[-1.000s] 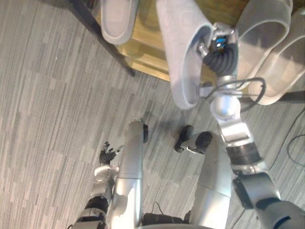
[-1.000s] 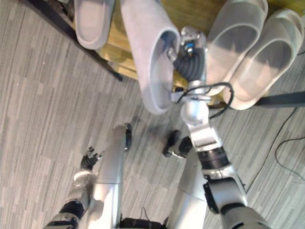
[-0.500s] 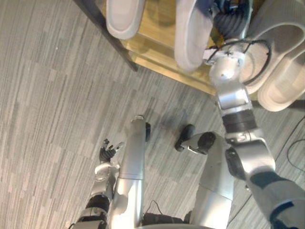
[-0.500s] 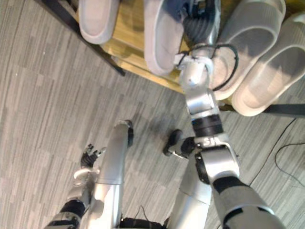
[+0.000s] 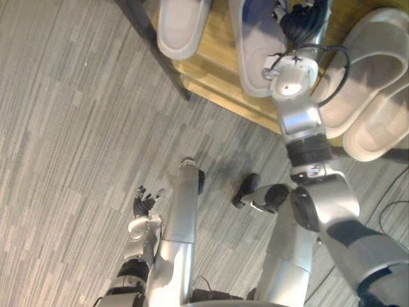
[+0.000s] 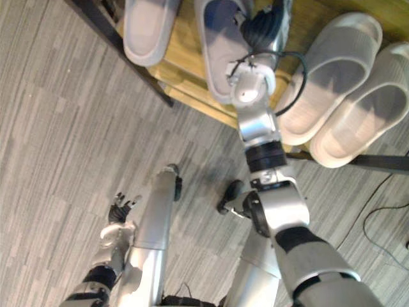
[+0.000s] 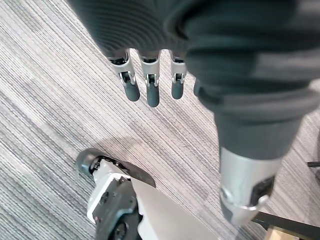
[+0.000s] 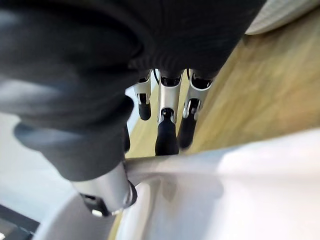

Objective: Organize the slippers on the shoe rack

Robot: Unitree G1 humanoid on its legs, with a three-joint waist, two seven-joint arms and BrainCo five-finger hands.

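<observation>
In the left eye view, a grey slipper (image 5: 252, 54) lay on the shoe rack (image 5: 217, 96) with open shelf on either side. The right hand (image 5: 300, 18) on it was cut off at the far edge. The left wrist view showed the left hand (image 7: 150, 85) relaxed and empty over the floor (image 7: 50, 75). In the right wrist view, fingers (image 8: 165, 132) and thumb were opening at the grey slipper's rim.

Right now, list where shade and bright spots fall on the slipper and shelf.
Left eye view: the slipper is darkest under its strap, the shelf brightest at its front edge. Right wrist view: soft shade lies on the slipper by the right hand's fingers; no glare on the wood.
</observation>
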